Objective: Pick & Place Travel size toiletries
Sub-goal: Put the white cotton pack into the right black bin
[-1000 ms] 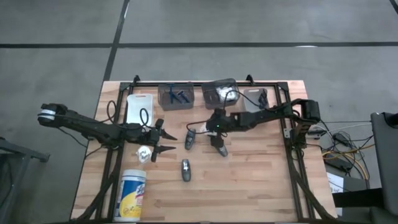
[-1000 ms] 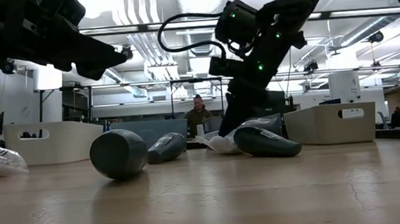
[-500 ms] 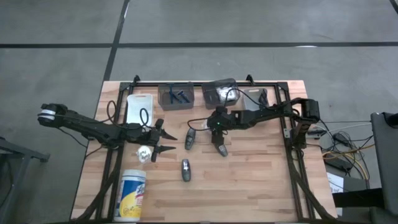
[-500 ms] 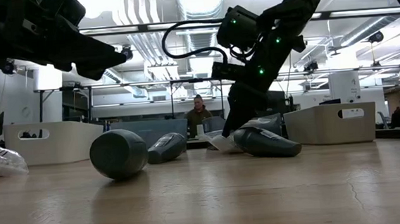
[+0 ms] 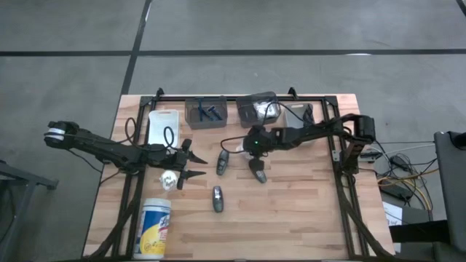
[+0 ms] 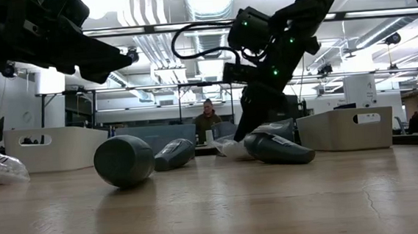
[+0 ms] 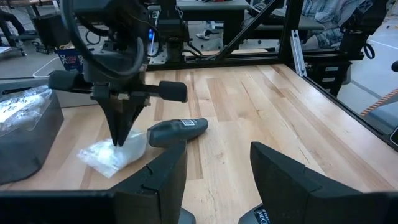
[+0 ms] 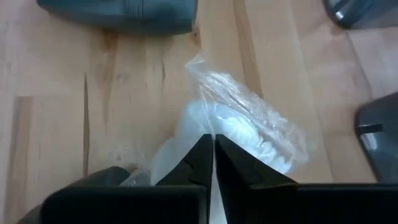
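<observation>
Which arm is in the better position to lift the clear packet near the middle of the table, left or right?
Right. The right gripper is shut on the clear packet, beside a grey tube. The left gripper is open, farther left on the table, holding nothing.

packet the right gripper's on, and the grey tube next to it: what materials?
White packet: looks like thin clear plastic film, glossy and crinkled, over soft white contents, pinched by the right gripper. Grey tube: probably matte soft plastic, smooth, with a printed label; exact material can't be told.
</observation>
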Robot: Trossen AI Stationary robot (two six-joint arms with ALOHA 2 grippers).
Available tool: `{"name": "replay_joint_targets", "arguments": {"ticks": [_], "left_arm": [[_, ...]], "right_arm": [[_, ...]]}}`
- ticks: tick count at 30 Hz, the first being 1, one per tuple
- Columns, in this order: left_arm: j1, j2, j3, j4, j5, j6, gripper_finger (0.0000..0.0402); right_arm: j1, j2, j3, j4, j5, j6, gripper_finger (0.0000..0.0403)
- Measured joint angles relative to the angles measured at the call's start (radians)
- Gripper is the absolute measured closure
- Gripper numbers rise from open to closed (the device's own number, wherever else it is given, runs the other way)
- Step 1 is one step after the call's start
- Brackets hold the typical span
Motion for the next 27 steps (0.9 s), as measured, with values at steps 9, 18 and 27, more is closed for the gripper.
{"name": "replay_joint_targets", "arguments": {"ticks": [9, 18, 27], "left_arm": [[0.0, 0.0, 0.0, 0.0, 0.0, 0.0, 0.0221], [0.0, 0.0, 0.0, 0.0, 0.0, 0.0, 0.022], [0.0, 0.0, 0.0, 0.0, 0.0, 0.0, 0.022]], "right_arm": [[0.0, -0.128, 0.0, -0.002, -0.05, 0.0, 0.0394], [0.0, -0.285, 0.0, -0.051, -0.049, 0.024, 0.0394], [-0.01, -0.396, 0.0, -0.062, -0.042, 0.021, 0.0394]]}}
